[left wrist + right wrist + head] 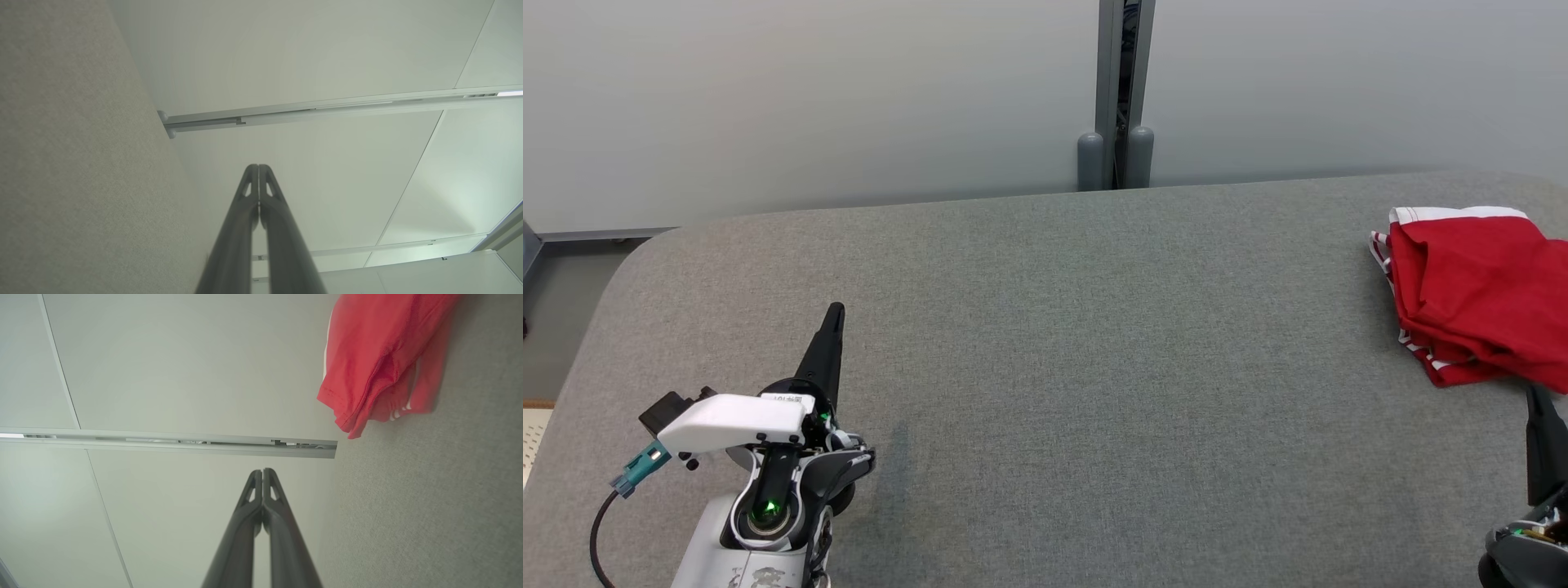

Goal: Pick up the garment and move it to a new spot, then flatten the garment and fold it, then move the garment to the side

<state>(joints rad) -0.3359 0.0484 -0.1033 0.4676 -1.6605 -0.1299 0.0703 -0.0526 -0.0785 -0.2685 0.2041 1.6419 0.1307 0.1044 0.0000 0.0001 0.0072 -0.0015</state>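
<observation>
Grey felt table (pixel 1054 367), red garment (pixel 1478 294) far right, post (pixel 1125 90) behind.

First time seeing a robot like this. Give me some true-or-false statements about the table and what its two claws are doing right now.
1. The garment is red with white trim. True.
2. The right gripper is holding the garment. False: its fingers are shut on nothing, and the garment lies loose on the table.
3. The left gripper is shut and empty. True.
4. The garment lies in the middle of the table. False: it lies at the table's right side.
5. The garment is spread out flat. False: it is bunched in layers.
</observation>
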